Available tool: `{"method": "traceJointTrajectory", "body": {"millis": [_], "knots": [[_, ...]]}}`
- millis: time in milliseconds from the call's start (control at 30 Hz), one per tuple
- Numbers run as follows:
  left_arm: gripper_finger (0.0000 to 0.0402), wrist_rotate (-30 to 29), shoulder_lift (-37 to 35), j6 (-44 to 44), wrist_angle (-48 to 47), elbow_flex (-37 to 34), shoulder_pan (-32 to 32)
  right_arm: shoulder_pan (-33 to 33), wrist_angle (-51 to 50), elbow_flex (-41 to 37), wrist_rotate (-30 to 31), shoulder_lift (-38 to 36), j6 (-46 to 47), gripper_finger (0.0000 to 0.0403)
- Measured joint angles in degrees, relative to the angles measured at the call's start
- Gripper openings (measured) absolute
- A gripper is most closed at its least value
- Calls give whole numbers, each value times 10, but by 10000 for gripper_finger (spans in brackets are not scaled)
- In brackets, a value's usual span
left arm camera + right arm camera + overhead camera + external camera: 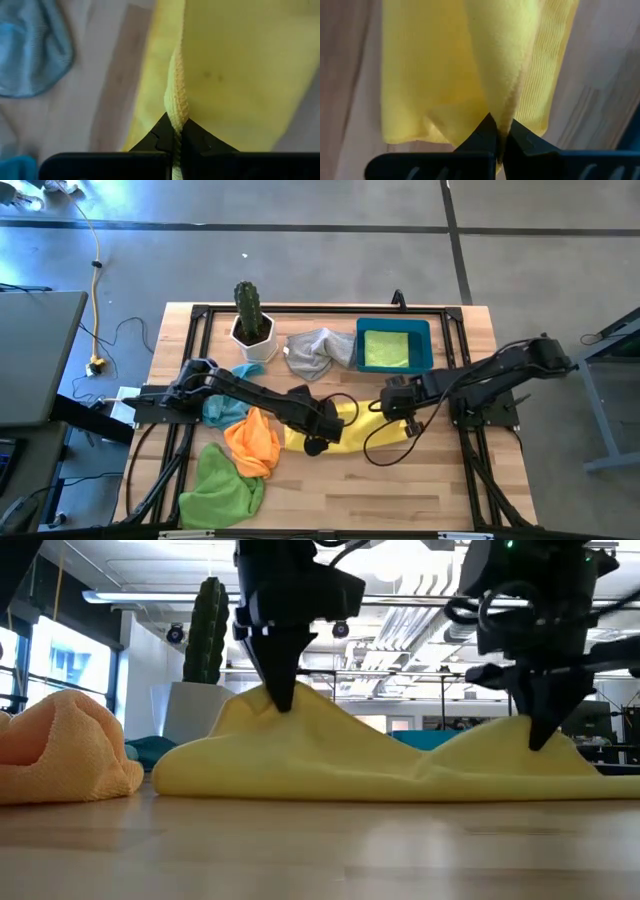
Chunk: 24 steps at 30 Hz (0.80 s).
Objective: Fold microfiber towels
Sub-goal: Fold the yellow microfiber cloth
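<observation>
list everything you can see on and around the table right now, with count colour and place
yellow towel: one, yellow, table middle, pinched up at both ends
orange towel: one, orange, left of the yellow one
lime green towels: two, one loose at front left, one in the bin
light blue towel: one, under the left arm
grey towel: one, grey, between cactus and bin
bin: one, blue, back right
cactus: one, green, white pot, back left
left gripper: shut on yellow towel
right gripper: shut on yellow towel
</observation>
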Motion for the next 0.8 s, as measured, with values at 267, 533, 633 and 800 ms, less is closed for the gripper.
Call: {"method": "traceJointTrajectory", "body": {"millis": [267, 533, 633, 800], "knots": [[1, -3, 1, -18, -12, 0, 3, -13, 11, 0, 6, 43, 0, 0], [1, 3, 15, -24, -15, 0, 4, -13, 10, 0, 16, 45, 0, 0], [1, 3, 20, -43, -25, 0, 5, -13, 9, 0, 31, 45, -10, 0], [1, -4, 26, -49, -33, 0, 6, -13, 7, 0, 31, 45, -31, 0]]}}
